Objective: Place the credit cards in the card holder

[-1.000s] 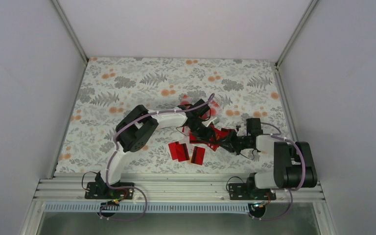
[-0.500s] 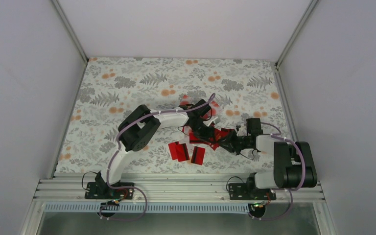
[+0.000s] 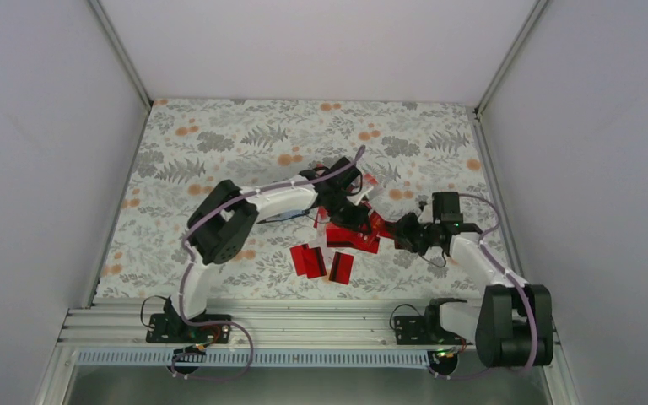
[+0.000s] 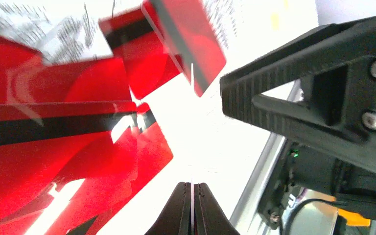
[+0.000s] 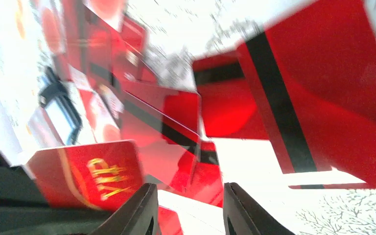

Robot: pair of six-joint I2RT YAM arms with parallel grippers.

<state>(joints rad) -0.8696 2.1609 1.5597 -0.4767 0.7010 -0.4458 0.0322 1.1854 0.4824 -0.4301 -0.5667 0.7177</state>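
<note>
The flower-printed bench carries everything. The left arm and the right arm both reach in over its middle.

The credit cards lie there in a loose, overlapping red heap, thin and glossy. Three loose cards sit apart at about 8 o'clock from it, nearer the arms' bases.

From above, the heap lies at 9 o'clock from the right claw and roughly 6 o'clock from the left claw. Both are just beside it, and neither is clearly nearer.

The right claw is partly open with nothing between its fingers. Its camera looks down on the heap. There a large striped card fills the upper right, its dark band running from 11 to 5 o'clock. A VIP card with gold lettering sits at 8 o'clock, right beside one finger.

The left claw's fingers are pressed almost together. A pale hairline runs between them, but I cannot tell whether it is a card seen edge-on.

The card holder seems to be the blurred dark-blue squarish shape at 9 o'clock in the right wrist view, beyond the heap. From above I cannot pick it out.

I judge the empty right claw the likelier to pick next.
</note>
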